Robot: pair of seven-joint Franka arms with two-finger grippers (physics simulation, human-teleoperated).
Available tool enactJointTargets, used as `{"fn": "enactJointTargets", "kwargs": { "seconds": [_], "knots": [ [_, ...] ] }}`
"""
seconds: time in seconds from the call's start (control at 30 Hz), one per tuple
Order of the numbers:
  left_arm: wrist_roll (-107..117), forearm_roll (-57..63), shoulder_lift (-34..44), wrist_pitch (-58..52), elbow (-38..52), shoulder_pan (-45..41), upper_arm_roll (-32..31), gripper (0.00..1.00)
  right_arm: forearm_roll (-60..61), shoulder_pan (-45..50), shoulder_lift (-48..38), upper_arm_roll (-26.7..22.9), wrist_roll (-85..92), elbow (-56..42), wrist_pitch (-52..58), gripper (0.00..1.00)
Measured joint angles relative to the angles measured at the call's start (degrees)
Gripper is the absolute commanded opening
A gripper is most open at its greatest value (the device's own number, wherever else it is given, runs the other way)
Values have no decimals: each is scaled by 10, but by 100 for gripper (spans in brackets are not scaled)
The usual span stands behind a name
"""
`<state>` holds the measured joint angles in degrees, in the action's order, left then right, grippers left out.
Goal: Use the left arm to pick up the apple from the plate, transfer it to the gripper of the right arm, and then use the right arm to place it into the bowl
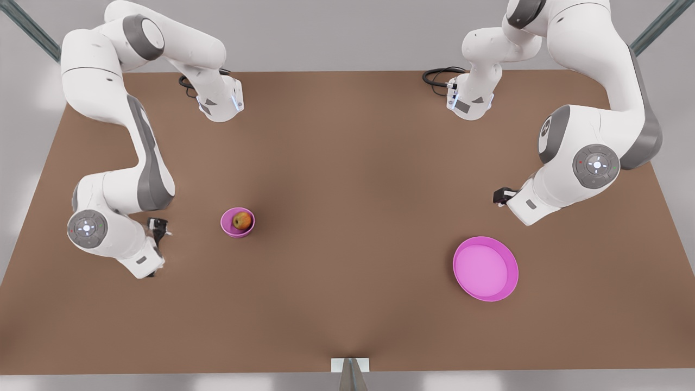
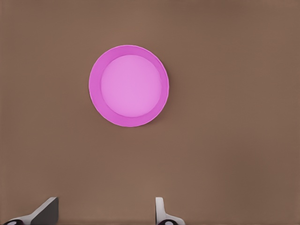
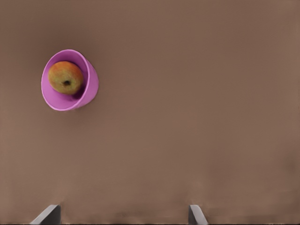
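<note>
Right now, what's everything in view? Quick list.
apple: 1, red-yellow, inside the bowl
bowl: 1, pink, toward the front view's left
plate: 1, pink, empty, toward the front view's right
table: 1, brown, under everything
cables: 2 loops, black, at the arm bases
left gripper: 1, open, above the table near the plate
right gripper: 1, open, above the table near the bowl
</note>
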<state>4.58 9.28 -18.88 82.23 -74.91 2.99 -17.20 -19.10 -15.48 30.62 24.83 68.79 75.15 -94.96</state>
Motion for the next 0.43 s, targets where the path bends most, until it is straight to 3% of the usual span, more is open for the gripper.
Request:
{"fn": "enactJointTargets", "kwargs": {
  "seconds": [0.07,0.17,0.43],
  "knots": [
    [3,0,0,0,0,0,0,100,30,49,-57,-87,-63,1,52,100],
    [8,-1,0,-1,0,0,0,100,80,111,-173,-167,-160,71,103,100],
    [15,0,0,-3,0,0,0,100,135,125,-211,-198,-362,96,161,100]
  ]
}}
